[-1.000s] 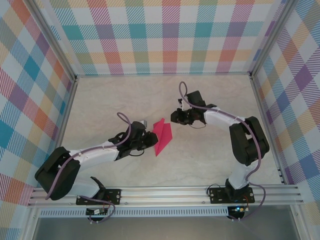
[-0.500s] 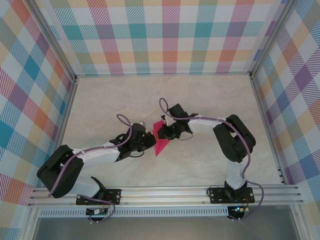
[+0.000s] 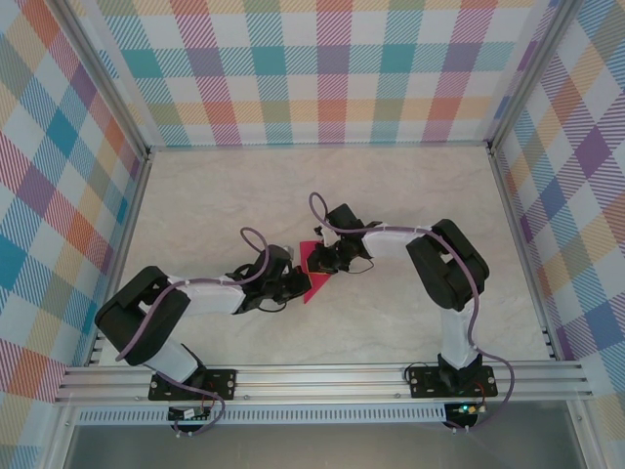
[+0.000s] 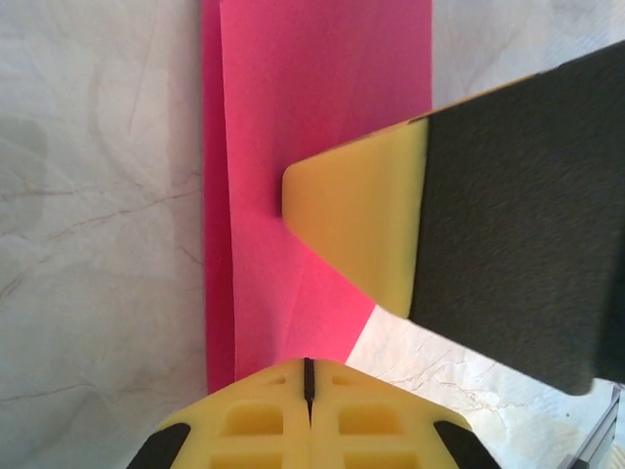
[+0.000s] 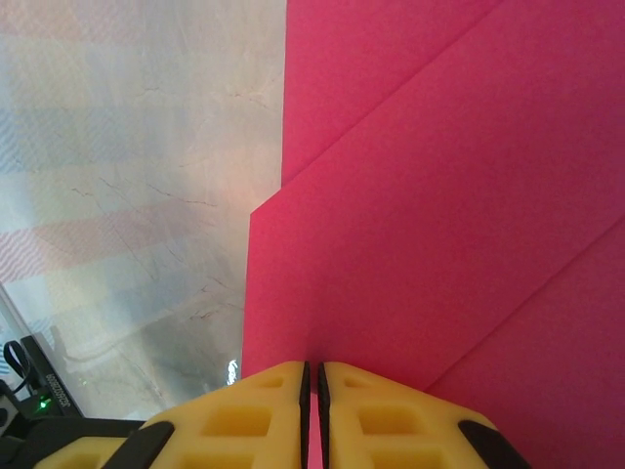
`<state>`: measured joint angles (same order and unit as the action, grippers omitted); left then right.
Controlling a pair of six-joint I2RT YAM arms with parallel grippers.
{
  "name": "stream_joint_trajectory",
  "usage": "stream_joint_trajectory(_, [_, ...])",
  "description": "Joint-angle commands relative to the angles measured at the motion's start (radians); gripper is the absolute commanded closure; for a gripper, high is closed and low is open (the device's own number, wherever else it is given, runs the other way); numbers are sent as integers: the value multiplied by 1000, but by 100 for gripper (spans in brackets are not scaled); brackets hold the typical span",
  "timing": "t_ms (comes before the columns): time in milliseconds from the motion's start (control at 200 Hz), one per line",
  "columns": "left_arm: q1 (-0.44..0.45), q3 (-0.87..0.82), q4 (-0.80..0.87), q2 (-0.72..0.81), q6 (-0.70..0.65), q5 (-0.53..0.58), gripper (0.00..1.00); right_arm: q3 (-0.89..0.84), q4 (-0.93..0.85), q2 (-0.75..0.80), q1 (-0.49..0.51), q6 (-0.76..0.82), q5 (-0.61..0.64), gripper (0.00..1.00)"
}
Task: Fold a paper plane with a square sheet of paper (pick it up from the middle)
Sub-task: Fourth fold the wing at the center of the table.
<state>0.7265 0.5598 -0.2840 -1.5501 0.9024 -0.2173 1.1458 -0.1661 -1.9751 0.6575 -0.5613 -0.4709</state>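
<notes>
Locate folded pink sheet (image 4: 293, 117) near centre of table (image 3: 225, 195), between both arms. Note L gripper (image 4: 308, 363) pinched shut on one edge; R gripper (image 5: 312, 369) slightly open over another, paper beneath. Expect tear or skewed crease if pulled unevenly; expect slip on loosening L pinch. Keep mvmts slow, synced.

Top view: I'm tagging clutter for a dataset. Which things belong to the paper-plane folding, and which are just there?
In the job: folded pink paper, left gripper, right gripper.
Just surroundings: marbled table, plaid walls, metal frame rail.
</notes>
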Motion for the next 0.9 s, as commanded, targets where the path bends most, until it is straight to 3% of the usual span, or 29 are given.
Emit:
stream_joint_trajectory(0, [16, 23, 17, -23, 5, -22, 94, 25, -16, -23, 7, -8, 15, 87])
stream_joint_trajectory(615, [57, 18, 229, -10, -41, -68, 93, 54, -64, -55, 7, -13, 53, 87])
stream_joint_trajectory(895, [103, 0, 285, 20, -30, -33, 93, 64, -81, -73, 7, -19, 70, 88])
